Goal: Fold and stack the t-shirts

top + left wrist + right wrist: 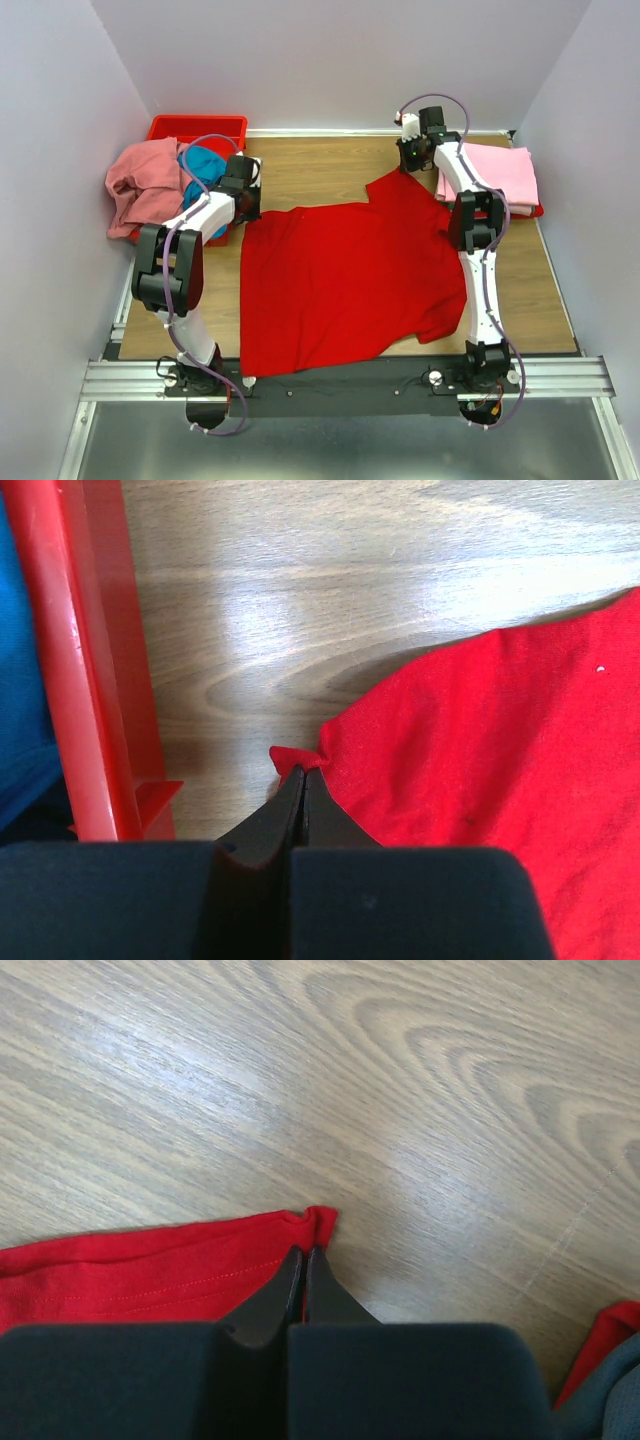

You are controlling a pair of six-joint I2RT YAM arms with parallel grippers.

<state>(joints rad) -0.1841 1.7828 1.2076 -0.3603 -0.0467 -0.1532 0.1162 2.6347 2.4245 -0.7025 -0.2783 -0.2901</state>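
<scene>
Top view, 12 o'clock = away from the arm bases.

Red t-shirt (350, 285) lies spread flat mid-table, with some wrinkles toward its 4 o'clock side. Its near hem reaches the 6 o'clock edge of the table (320, 165). One sleeve sticks out at the shirt's 1 o'clock.

Left gripper (303, 770): jaws closed tight, pinching a small nub of red cloth at the shirt's 10 o'clock corner. In your left wrist view the cloth fans out toward 3 o'clock from the tips. The red bin (80, 660) wall sits just beside them at 9 o'clock, apart from the shirt.

Right gripper (303, 1252): jaws closed, clamped on the stitched hem corner of the 1 o'clock sleeve. In your right wrist view the cloth runs off toward 9 o'clock and bare wood fills the 12 o'clock side. There's a red scrap at the 4 o'clock corner of that view; you can't tell what it is.

The rest:
- Light pink t-shirt (500, 175) sits folded at the table's 2 o'clock, just beside the right arm. A red edge shows under it; can't tell what.
- Salmon pink t-shirt (145, 185) is crumpled at the table's 10 o'clock and spills over the bin's 9 o'clock side.
- Teal blue t-shirt (205, 165) is bunched against it on its 3 o'clock side, next to the left wrist.
</scene>
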